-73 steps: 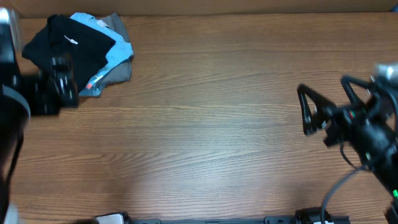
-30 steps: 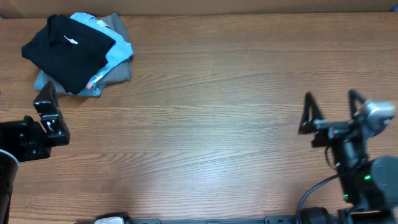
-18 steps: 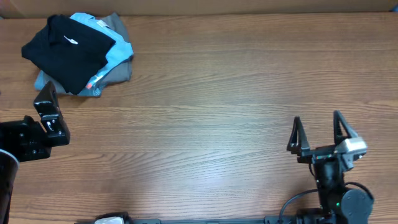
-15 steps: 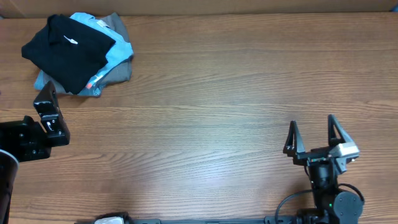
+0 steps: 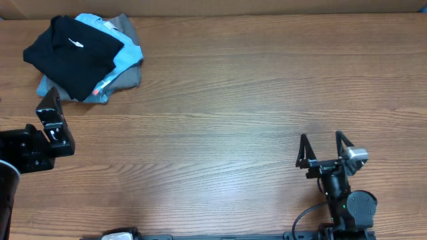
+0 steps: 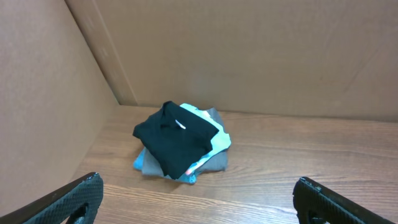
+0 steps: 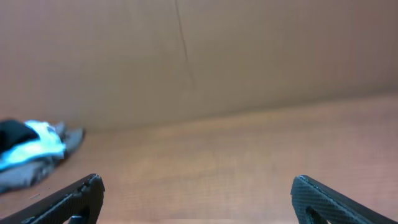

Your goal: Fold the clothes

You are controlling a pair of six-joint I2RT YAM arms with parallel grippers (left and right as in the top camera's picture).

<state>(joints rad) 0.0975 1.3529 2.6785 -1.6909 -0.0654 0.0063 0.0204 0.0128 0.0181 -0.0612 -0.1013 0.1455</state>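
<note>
Overhead, black shirt point(image 5: 70, 59), white neck label point(image 5: 77, 44), seemingly blank

I see a wood-grain worktop point(image 5: 227, 93) filling the overhead view. Its brown grain runs side to side, and there is a faint pale sheen near the middle. Ahead of the left hand point(image 6: 198, 190), a plain tan back wall point(image 6: 261, 56) that looks like cardboard rises from the worktop's far edge. To that hand's left is a side wall point(image 6: 37, 99) of the same board, and the two meet at a corner point(image 6: 102, 56). Ahead of the right hand point(image 7: 196, 190), tan wall stands beyond the worktop, with a thin dark line point(image 7: 185, 43) running down it. That view is blurred. The light is even and warm, and shadows are soft.
</note>
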